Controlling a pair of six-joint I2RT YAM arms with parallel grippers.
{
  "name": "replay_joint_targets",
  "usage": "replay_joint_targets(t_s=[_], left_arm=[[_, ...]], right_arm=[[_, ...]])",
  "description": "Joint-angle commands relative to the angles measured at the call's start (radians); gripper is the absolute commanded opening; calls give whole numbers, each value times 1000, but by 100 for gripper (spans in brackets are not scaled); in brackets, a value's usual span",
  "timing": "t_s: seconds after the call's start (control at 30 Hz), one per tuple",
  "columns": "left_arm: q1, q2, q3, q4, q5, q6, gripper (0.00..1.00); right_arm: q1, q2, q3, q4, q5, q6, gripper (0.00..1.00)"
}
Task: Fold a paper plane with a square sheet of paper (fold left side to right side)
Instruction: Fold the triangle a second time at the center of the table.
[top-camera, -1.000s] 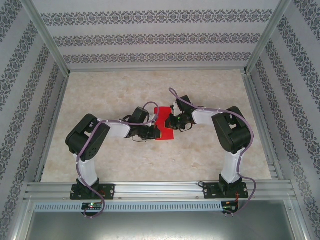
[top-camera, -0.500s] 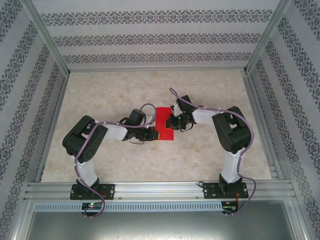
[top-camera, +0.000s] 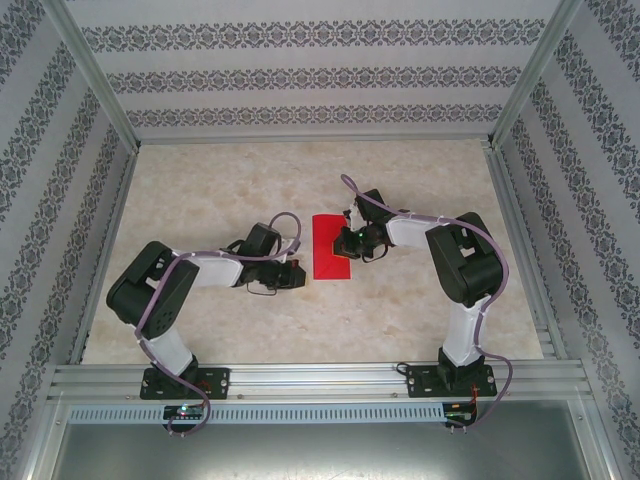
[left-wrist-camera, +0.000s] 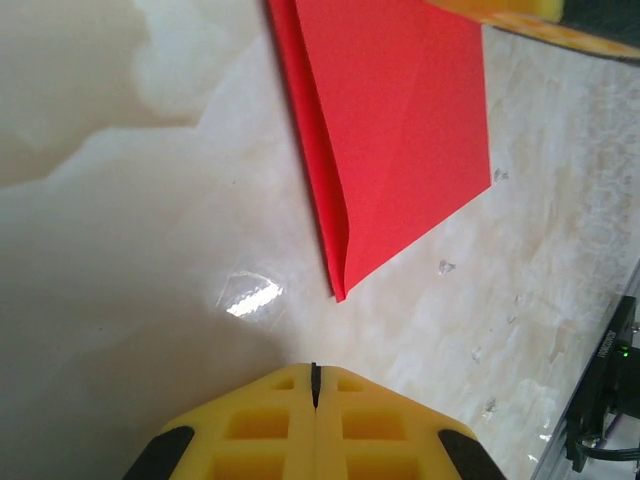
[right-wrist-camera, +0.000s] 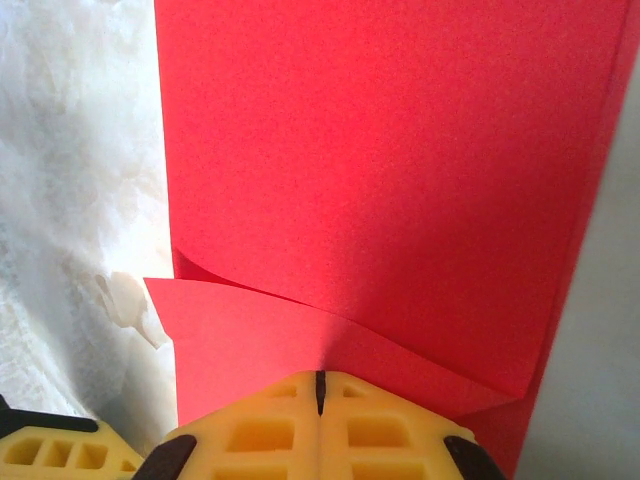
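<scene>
Two grippers, both jaws closed, nothing gripped. Top view: folded square sheet of paper (top-camera: 331, 260) mid-table (top-camera: 220, 190), left gripper (top-camera: 299, 274) just beside it, right gripper (top-camera: 346, 241) on right edge. Right wrist adds curled upper layer at tips; left wrist adds diagonal crease.

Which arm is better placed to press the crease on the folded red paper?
Right, probably: the right gripper is shut directly over the folded bright red paper sheet; the left gripper, also shut, is off it.
</scene>
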Motion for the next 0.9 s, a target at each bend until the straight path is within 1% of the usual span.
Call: replay_joint_targets(t_s=[0.0, 0.17, 0.3, 0.4, 0.63, 0.77, 0.87], left_arm=[[14, -7, 52, -15, 27, -5, 3], [0, 81, 134, 46, 72, -24, 5], [-20, 164, 201, 47, 91, -18, 6], [-23, 205, 215, 57, 97, -21, 5], [-23, 199, 163, 12, 55, 6, 4], [-23, 170, 110, -25, 38, 26, 4], [-24, 133, 75, -38, 46, 37, 4]], right_arm=[[-4, 39, -2, -48, 63, -21, 0], [1, 39, 4, -47, 61, -19, 0], [4, 40, 5, -47, 59, -19, 0], [6, 40, 6, -48, 59, -19, 0], [6, 40, 7, -56, 65, -26, 0], [7, 37, 13, -66, 67, -33, 0], [4, 36, 19, -72, 65, -38, 0]])
